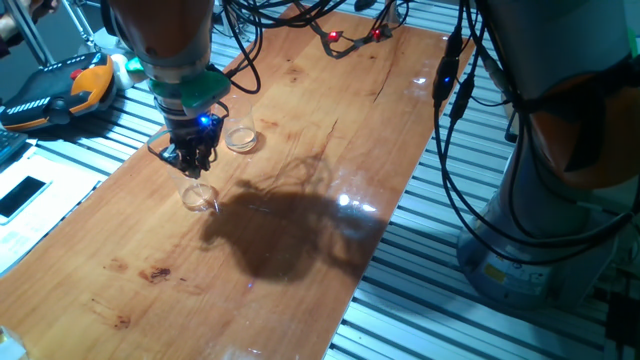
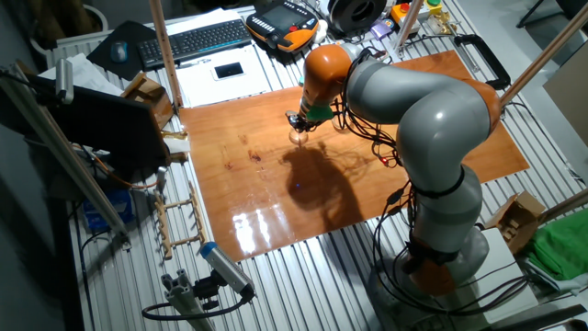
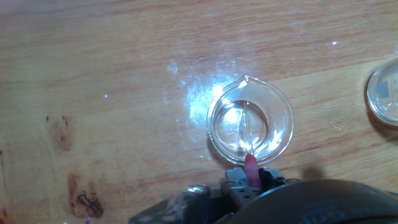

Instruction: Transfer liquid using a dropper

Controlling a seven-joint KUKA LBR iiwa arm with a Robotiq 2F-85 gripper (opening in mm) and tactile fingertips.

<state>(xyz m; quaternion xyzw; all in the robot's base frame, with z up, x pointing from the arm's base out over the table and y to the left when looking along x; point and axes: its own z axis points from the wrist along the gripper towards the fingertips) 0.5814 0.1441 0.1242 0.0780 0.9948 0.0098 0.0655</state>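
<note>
In the hand view the dropper (image 3: 250, 167) shows a pink end pinched at my gripper (image 3: 249, 178), and its thin clear stem points down into a small clear spouted cup (image 3: 250, 121). The gripper looks shut on the dropper. In one fixed view the gripper (image 1: 193, 163) hangs directly over that cup (image 1: 200, 195) near the left side of the wooden table (image 1: 300, 230), and the dropper is too thin to make out. The other fixed view shows the gripper (image 2: 299, 124) above the cup (image 2: 298, 137).
A second clear cup (image 1: 240, 137) sits just beyond the cup, at the right edge of the hand view (image 3: 385, 93). Cables with red lights (image 1: 345, 40) hang from my arm above the table. An orange pendant (image 1: 70, 85) and a keyboard (image 2: 197, 39) lie off the table.
</note>
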